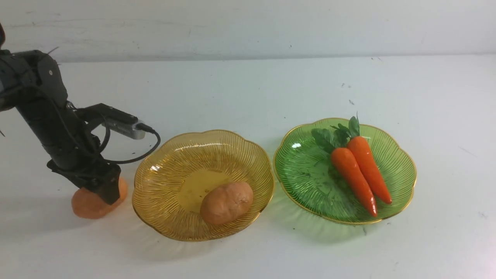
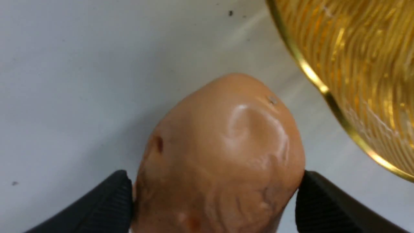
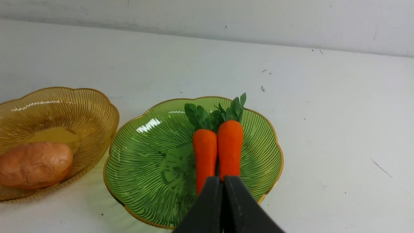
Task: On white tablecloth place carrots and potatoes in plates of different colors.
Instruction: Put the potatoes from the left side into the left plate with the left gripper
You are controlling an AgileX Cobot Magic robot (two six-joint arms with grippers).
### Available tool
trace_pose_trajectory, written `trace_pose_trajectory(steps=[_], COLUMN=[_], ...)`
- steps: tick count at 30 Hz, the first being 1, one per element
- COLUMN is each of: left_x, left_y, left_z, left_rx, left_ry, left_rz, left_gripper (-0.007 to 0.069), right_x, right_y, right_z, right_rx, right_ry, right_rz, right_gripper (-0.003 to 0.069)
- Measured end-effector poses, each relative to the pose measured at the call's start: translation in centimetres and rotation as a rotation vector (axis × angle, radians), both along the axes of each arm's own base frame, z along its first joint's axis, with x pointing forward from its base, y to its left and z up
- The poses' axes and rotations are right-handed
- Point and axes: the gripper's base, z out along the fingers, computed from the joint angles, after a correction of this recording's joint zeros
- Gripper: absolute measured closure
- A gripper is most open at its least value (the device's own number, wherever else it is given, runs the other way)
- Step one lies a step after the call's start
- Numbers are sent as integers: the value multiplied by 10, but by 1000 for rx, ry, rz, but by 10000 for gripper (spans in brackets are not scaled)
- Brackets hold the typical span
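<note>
Loose potato [image 2: 226, 129] | left gripper [image 2: 215, 183] spread astride it, right gripper [image 3: 222, 181] pressed together | your pinch goes across its sides, near amber plate [image 2: 323, 88].

Yellow plate [image 1: 166, 182] is amber, ribbed; green plate [image 1: 306, 174] ribbed too, both gold-rimmed. Carrots [image 1: 354, 176] glossy orange, green tops; potatoes [image 1: 226, 202] mottled tan-orange. Tablecloth [image 1: 248, 93] white with dark specks.

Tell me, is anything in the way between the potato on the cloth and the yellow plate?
Nothing visible. The potato lies just left of the yellow plate, with only bare cloth between them. It must clear the plate's raised rim. A second potato lies in the plate, with room beside it.
</note>
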Motion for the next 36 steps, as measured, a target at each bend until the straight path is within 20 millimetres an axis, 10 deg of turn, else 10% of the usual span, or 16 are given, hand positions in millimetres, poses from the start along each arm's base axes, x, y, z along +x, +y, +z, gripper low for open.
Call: trace_pose_trajectory(steps=[13,19,24,29,36], left_x=[4,29,33,30,31], left_y=[4,-4,-49,-107,-134], left_z=[-11,47,92,67,33], left_rx=[34,-55,-282,-272,-197], left_ry=[118,-49,-139,-41,28], left_rz=[82,271,268,136,58], left_gripper=[198,212,214,209,103], right_x=[0,0,0,0,-8], right_y=[1,1,1,1,4], right_z=[0,0,0,0,17], right_rx=[15,28,28,28,13], right_ry=[4,8,8,8,68], right_rz=[2,3,3,3,53], right_gripper=[674,674,674,674,674])
